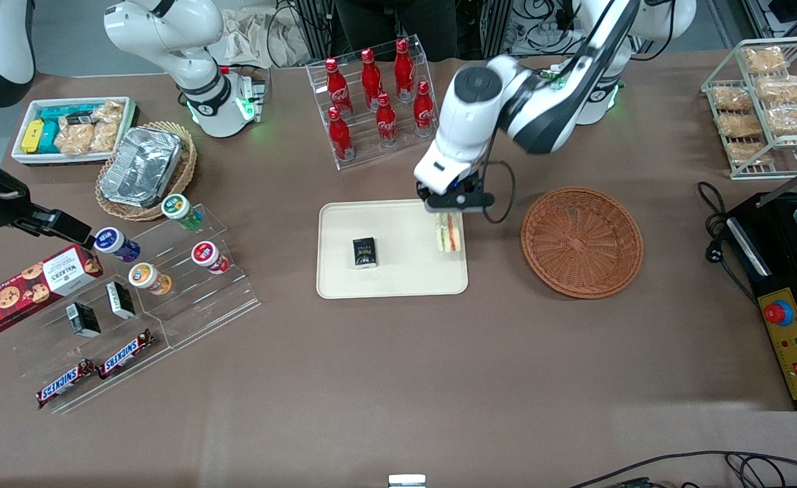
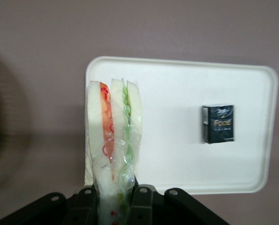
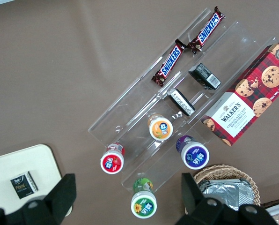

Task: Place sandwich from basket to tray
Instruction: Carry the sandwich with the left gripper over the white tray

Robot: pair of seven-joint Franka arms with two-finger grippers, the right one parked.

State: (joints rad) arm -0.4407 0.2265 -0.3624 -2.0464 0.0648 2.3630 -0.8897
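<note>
the claw [image 1: 448, 209] hangs over the edge of the tray [image 1: 344, 285] that lies nearest the basket [image 1: 581, 242], its fingers [image 2: 142, 206] clamped on the sandwich [image 1: 448, 232]. in the left wrist view the sandwich [image 2: 112, 140] stands out from between the two fingers, wrapped in clear film, with its white bread slices on edge and the orange-red and green layers between them. it sits at the rim of the tray [image 2: 177, 93], partly over the cream surface and partly over the brown tabletop [image 1: 398, 366]; whether it touches the tray i cannot tell.

the reddish-brown wicker basket lies just beside the claw on the tabletop, toward the working arm's end, apart from the tray, with nothing showing inside it. a small black box [image 1: 364, 253] lies flat on the tray, well apart from the claw toward the parked arm's end and a little nearer the front camera.
</note>
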